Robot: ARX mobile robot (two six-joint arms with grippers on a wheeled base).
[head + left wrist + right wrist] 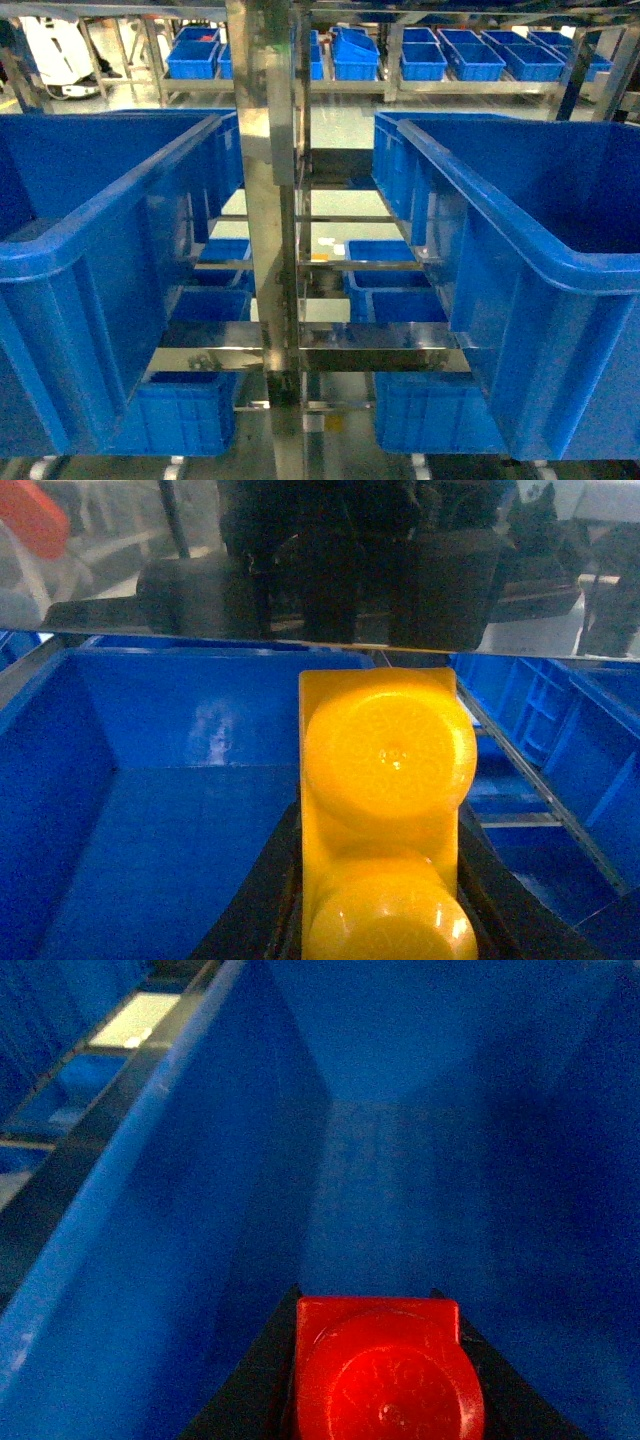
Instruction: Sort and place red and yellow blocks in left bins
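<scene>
The left gripper (385, 920) pinches the yellow block (385, 810) over the open blue bin (150, 810), studs facing the camera and long axis running 12 to 6 o'clock. The right gripper (378, 1400) pinches the red block (380, 1370), stud toward the camera, inside another blue bin (180, 1210). That bin's wall rises at 9 o'clock, with open floor toward 12.

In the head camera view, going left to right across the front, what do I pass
Left blue tub → upright steel rack post → right blue tub. Smaller blue bins sit on shelves behind, and neither gripper shows in this view.
</scene>
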